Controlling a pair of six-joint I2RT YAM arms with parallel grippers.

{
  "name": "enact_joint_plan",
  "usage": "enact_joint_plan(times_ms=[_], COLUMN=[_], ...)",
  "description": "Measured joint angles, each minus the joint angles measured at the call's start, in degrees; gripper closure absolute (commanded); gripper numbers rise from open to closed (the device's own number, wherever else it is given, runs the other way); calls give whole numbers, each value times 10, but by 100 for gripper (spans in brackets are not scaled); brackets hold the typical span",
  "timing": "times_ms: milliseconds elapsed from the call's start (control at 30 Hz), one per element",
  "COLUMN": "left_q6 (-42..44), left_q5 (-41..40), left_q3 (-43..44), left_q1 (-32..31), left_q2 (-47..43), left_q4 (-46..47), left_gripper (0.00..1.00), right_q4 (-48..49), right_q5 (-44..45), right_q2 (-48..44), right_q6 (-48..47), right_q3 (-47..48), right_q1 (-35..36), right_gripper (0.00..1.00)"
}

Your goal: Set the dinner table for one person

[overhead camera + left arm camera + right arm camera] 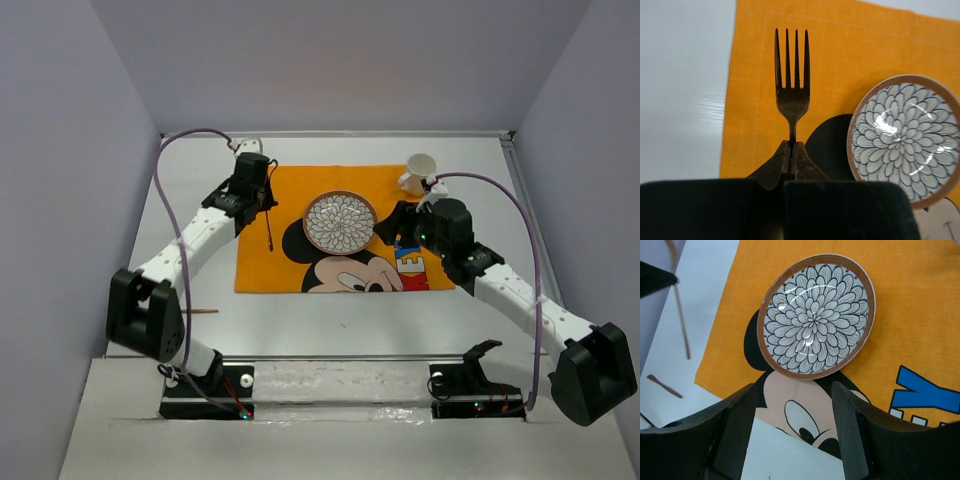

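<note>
The white dinner table (330, 320) carries an orange Mickey Mouse mat (290, 265). A flower-patterned plate with a brown rim (340, 222) sits on the mat's middle. My left gripper (262, 198) is shut on the handle of a dark metal fork (270, 228), holding it over the mat's left part, left of the plate. In the left wrist view the fork (791, 95) points away from the shut gripper (791, 148), with the plate (905, 137) to the right. My right gripper (392, 228) is open and empty just right of the plate; its wrist view shows the gripper (795, 405) and the plate (815, 315).
A white mug (418, 174) stands at the mat's far right corner, behind the right gripper. A thin brown stick-like utensil (200, 311) lies on the table left of the mat's near corner; it also shows in the right wrist view (665, 386). Grey walls enclose the table.
</note>
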Motion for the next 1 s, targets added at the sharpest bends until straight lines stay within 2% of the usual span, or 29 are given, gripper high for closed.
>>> enact_joint_plan(times_ms=[100,200,433,800,1000], left_q6=[7,15,31,41,41], left_q5=[-2,-5,-23,-35,-35], left_q3=[9,5,-1,36,56], left_q1=[0,2,2,2,2], left_q2=[82,124,141,245,262], left_q4=[7,3,20,25,26], left_gripper=[100,100,100,100,100], right_q4=[-5,-19,-38,-38,-34], right_q5=[6,21,52,44,30], right_q2=[-9,-35,-87,-60,-54], right_q6=[4,7,12,15,17], right_q3=[-1,-2,-4,-23,-31], right_q1=[0,0,0,0,0], right_gripper=[33,33,33,34,33])
